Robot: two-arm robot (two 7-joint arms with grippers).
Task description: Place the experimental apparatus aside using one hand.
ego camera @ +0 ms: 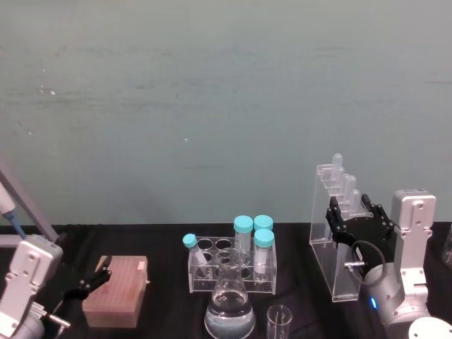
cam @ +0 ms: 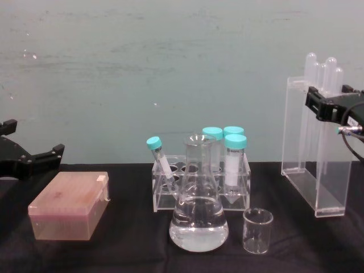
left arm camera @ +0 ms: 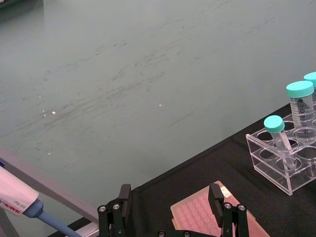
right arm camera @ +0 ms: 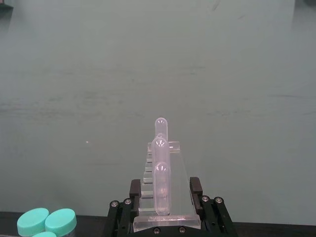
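Left gripper (ego camera: pixel 95 277) at far left, jaws spread wide and empty, just beside pink tip box (ego camera: pixel 115 291) | teal-capped tube rack (ego camera: pixel 233 263) at centre, conical flask (ego camera: pixel 229 307) in front of it, small beaker (ego camera: pixel 279 323) just right of the flask | acrylic stand (ego camera: pixel 339 272) upright at right, base on black table (ego camera: pixel 169 311) | right gripper (ego camera: pixel 349 210) clamped across the stand's upper part, one finger on each side.

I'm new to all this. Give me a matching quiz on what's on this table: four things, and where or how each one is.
Things:
1 tall clear stand
2 flask
3 small beaker
4 pink box

States:
A empty
B part-filled with clear liquid
C between the fingers of the right gripper
D beside the open left gripper

Pairs: 1-C, 2-B, 3-A, 4-D.
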